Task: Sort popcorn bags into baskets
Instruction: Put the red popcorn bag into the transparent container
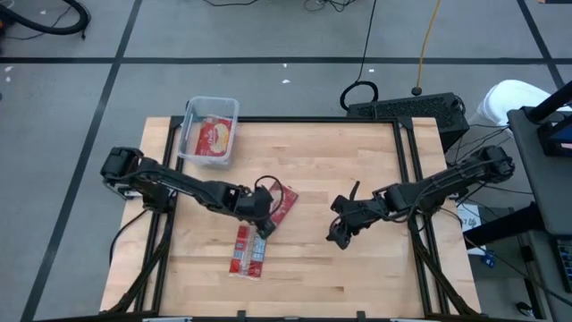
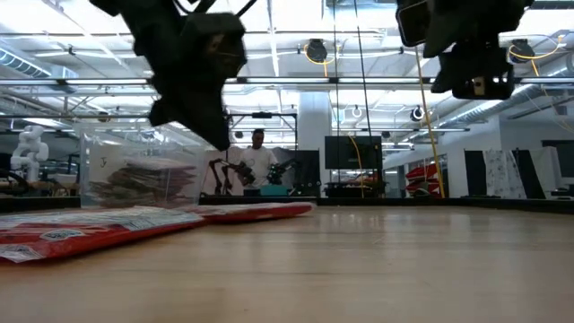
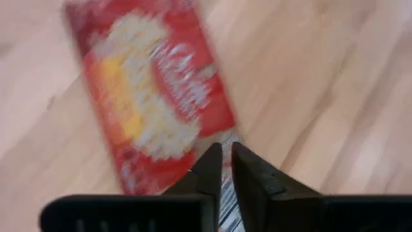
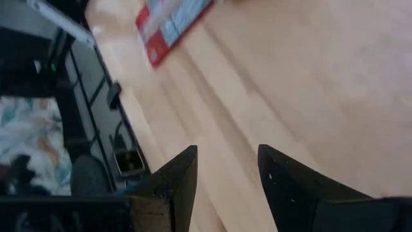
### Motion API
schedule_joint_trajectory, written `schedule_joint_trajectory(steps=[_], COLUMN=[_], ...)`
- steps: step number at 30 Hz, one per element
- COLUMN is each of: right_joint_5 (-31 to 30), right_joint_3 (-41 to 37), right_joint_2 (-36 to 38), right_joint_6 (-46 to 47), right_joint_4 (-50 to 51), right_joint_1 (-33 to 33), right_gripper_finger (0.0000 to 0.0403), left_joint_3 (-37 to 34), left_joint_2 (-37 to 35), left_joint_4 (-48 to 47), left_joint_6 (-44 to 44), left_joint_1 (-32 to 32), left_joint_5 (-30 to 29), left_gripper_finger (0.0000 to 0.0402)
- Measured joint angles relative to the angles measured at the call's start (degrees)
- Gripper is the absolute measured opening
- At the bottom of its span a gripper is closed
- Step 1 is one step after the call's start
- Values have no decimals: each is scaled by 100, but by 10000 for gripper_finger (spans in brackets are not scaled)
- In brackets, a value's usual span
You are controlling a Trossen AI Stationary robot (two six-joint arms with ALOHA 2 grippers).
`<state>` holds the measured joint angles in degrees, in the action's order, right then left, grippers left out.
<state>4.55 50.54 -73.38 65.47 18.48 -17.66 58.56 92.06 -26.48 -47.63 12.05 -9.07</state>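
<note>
Two red popcorn bags lie flat on the wooden table. One (image 1: 282, 206) shows its yellow popcorn picture (image 3: 151, 96). The other (image 1: 248, 250) shows a pale blue-white panel (image 4: 172, 24). A third bag (image 1: 213, 139) lies in the clear plastic basket (image 1: 190, 116) at the table's far left corner, which the low view shows too (image 2: 134, 175). My left gripper (image 1: 261, 225) hangs above the table between the two loose bags, shut and holding nothing (image 3: 225, 158). In the low view it is well clear of the table top (image 2: 220, 139). My right gripper (image 1: 338, 237) hovers right of centre, open (image 4: 226, 161).
Bare wood stretches across the table's right half and near edge (image 1: 357, 286). Dark metal frame rails (image 1: 416, 179) run along the table's sides. A large black box sits beyond the far edge. A person (image 2: 258, 161) stands far off in the room behind.
</note>
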Motion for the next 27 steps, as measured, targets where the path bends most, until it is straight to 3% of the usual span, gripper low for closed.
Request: schedule_joint_trajectory(steps=[10,16,20,27], right_joint_5=[-63,-14,-148,735], right_joint_3=[0,0,0,4], right_joint_2=[0,-238,-947,-2620], right_joint_6=[584,278,-228,-200], right_joint_4=[-159,-858,-1836,-3884], right_joint_1=[1052,1801,2258,2723], right_gripper_finger=[155,155,155,121], left_joint_3=[-8,-13,-9,-9], left_joint_2=[60,288,544,1092], left_joint_4=[-184,-267,-195,51], left_joint_6=[-1605,-1727,-1645,-1611], left_joint_1=[46,86,66,43], left_joint_5=[184,274,253,313], left_gripper_finger=[6,19,14,8])
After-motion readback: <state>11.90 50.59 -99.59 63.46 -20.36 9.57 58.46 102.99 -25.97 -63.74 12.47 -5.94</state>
